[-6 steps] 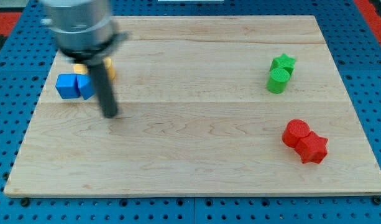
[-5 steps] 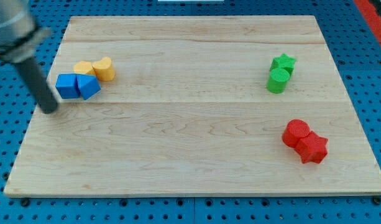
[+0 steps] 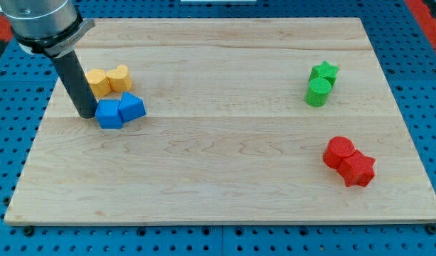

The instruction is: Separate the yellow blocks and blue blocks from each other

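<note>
Two yellow blocks sit side by side near the board's upper left: one (image 3: 98, 82) on the left and one (image 3: 120, 77) on the right with a notched top. Two blue blocks lie just below them, touching each other: a cube (image 3: 109, 114) and a wedge-like block (image 3: 132, 107). The wedge's top almost touches the yellow blocks. My tip (image 3: 85, 114) rests on the board right against the blue cube's left side, below and left of the left yellow block.
A green star (image 3: 323, 71) and a green cylinder (image 3: 318, 92) stand together at the upper right. Two red blocks (image 3: 349, 162) sit touching at the lower right. The wooden board (image 3: 225, 178) lies on a blue pegboard.
My tip swung from the middle left out to the board's left edge, then came back right. The two blue blocks have slid right and slightly down; the yellow blocks stayed.
</note>
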